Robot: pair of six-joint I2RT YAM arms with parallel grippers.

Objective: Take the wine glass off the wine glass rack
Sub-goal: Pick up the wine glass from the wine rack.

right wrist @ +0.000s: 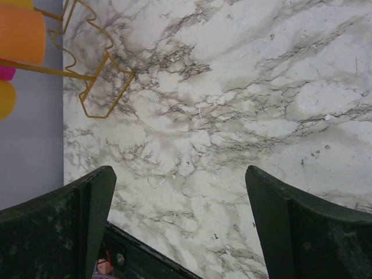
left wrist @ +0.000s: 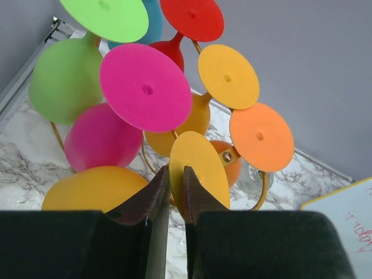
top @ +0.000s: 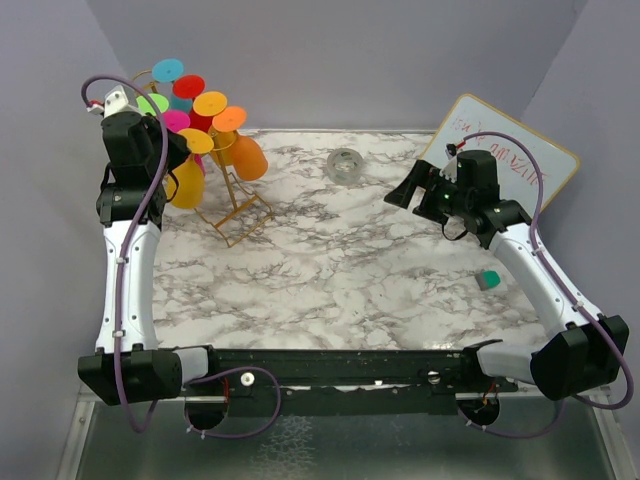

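The gold wire wine glass rack stands at the back left of the marble table, hung with several coloured wine glasses. My left gripper is up among them. Its jaws are drawn in to a narrow gap on the yellow wine glass's round yellow foot, one finger on each face of it. The stem itself is hidden behind the fingers. In the top view the left gripper sits against this glass. My right gripper hangs open over bare marble, with nothing between its fingers.
Pink, green, orange and red glasses crowd close round the held one. A clear round object sits mid-back, a whiteboard leans at the back right, and a small green object lies near the right arm.
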